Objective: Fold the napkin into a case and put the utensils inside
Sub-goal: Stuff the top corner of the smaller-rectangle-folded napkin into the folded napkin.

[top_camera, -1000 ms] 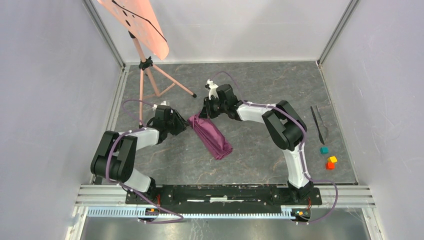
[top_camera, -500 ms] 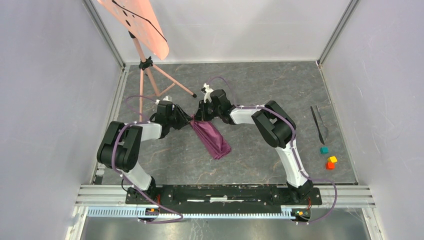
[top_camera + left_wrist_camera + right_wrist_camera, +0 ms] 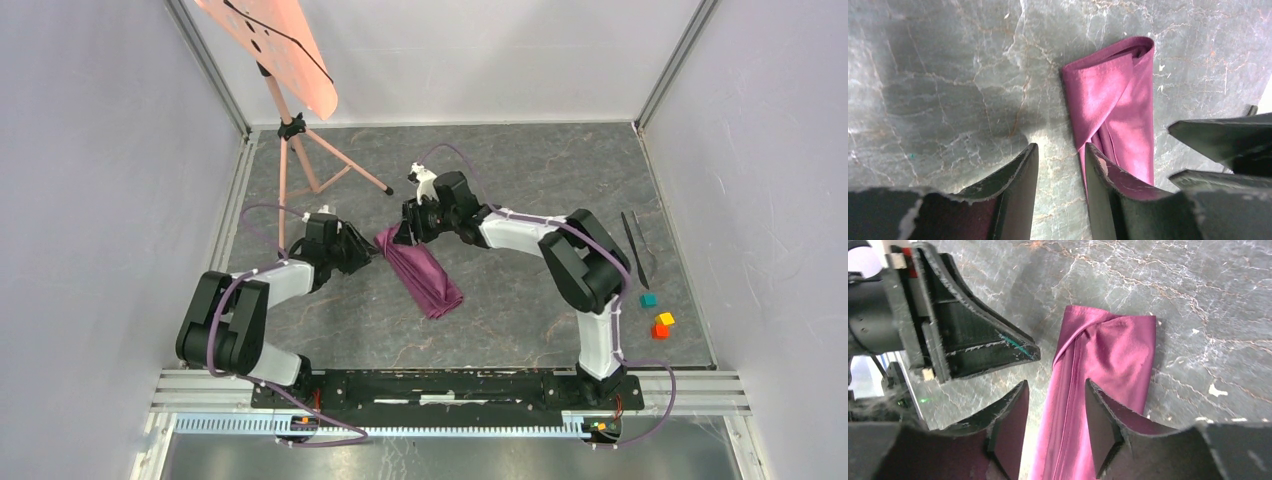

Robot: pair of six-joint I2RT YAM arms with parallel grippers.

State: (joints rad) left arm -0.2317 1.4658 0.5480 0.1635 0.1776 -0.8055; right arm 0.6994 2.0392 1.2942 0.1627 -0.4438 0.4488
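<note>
Plum napkin beneath right claw (parted)

No word, number or brand can be read in any view. The orange board on the stand carries only a few dark dots and a dark line, nothing legible. The small red and white patch on the left end effector, seen from the right wrist, is too blurred to make out
</note>
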